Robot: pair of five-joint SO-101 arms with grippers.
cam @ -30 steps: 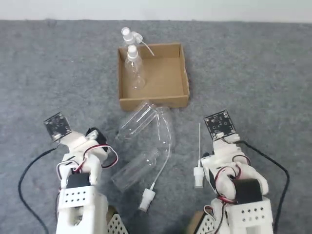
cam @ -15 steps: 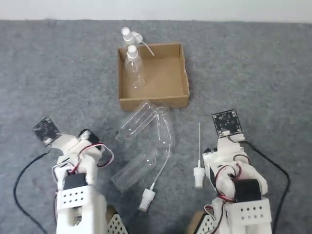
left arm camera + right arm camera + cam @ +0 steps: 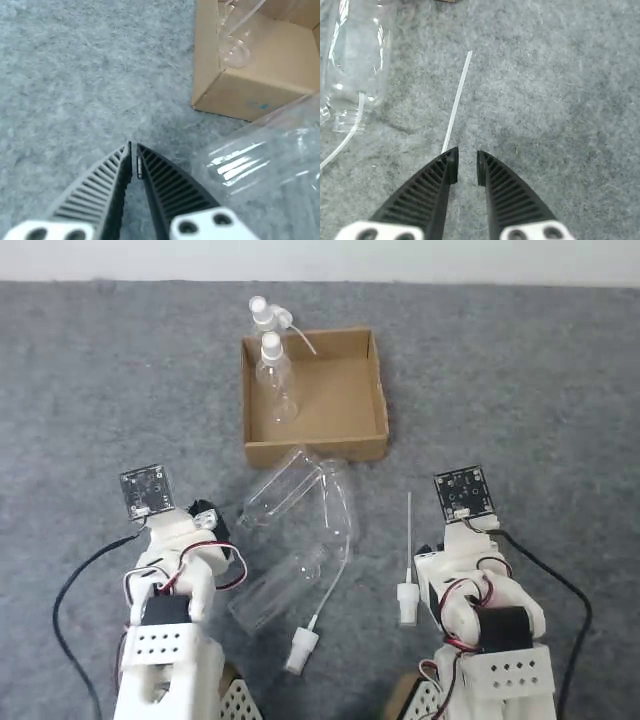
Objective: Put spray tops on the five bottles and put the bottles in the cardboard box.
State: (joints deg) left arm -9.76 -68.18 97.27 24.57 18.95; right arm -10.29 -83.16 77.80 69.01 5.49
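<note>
The cardboard box (image 3: pixel 366 390) stands at the far middle of the grey carpet, with one capped clear bottle (image 3: pixel 276 380) lying inside. A second capped bottle (image 3: pixel 262 312) and a loose spray top (image 3: pixel 286 320) are at the back edge of the box. Three open clear bottles (image 3: pixel 281 486) (image 3: pixel 338 502) (image 3: pixel 278 587) lie in front of it, between the arms. Two spray tops (image 3: pixel 302 647) (image 3: pixel 406 601) with long tubes rest near them. My left gripper (image 3: pixel 133 150) is shut over bare carpet beside the box corner (image 3: pixel 220 90). My right gripper (image 3: pixel 466 156) is shut, next to a tube (image 3: pixel 457 100).
The left arm (image 3: pixel 172 575) and the right arm (image 3: pixel 478 580) sit at the near edge. A bottle (image 3: pixel 265 155) lies close to the left gripper. Another bottle (image 3: pixel 357 55) lies off to the side of the right gripper. Grey carpet stretches wide on both sides.
The left arm's wrist swung outward, then back toward the bottles. The right arm's wrist shifted slightly to the right, then held still. Bottles and tops have not moved.
</note>
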